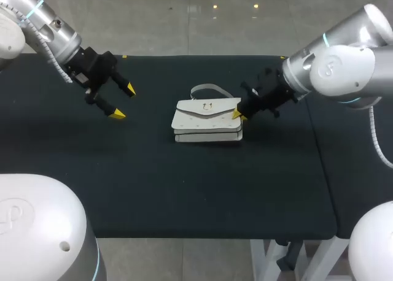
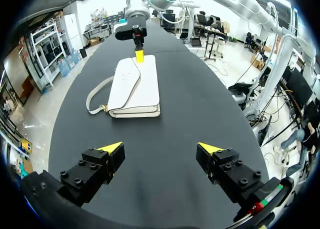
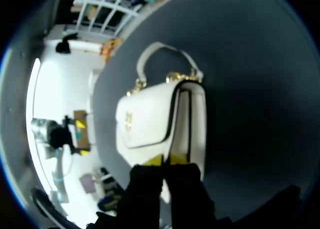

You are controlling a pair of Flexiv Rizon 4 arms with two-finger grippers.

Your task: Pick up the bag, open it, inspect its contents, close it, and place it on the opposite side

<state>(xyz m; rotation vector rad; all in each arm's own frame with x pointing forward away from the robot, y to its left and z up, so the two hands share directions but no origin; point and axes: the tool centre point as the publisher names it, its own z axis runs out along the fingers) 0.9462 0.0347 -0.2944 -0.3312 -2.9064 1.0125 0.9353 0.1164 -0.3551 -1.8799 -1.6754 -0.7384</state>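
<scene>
operator: head view, status?
tech: white handbag (image 1: pixel 207 120) lies flat near the middle of the black table (image 1: pixel 184 189), flap (image 1: pixel 206 108) closed, strap (image 1: pixel 206 88) looped behind it. left gripper (image 1: pixel 123 101) hangs well apart from the handbag, fingers spread wide, nothing between them. right gripper (image 1: pixel 237 115) is at the handbag's right end, tips at its edge.

operator: left wrist view?
tech: left gripper (image 2: pixel 161 149) is wide open above bare table. the handbag (image 2: pixel 137 86) lies ahead, well apart. the right gripper (image 2: pixel 139 54) shows at the handbag's far end.

operator: right wrist view?
tech: right gripper (image 3: pixel 166 160) has its fingers drawn narrow, tips almost together, against the near end of the handbag (image 3: pixel 150 121) by the flap's edge. whether a thin edge is pinched between them cannot be told.

operator: failure modes?
tech: judgement only.
1. a narrow hold on one end would likely let the handbag swing or slip on lifting. cause: load far off the grip.
2. tips pushing without a hold would slide the handbag across the table.
3. pulling the flap with the body unrestrained would drag the whole handbag instead of opening it. the left gripper is too distant to brace it.
4. the loose strap may snag a finger.
</scene>
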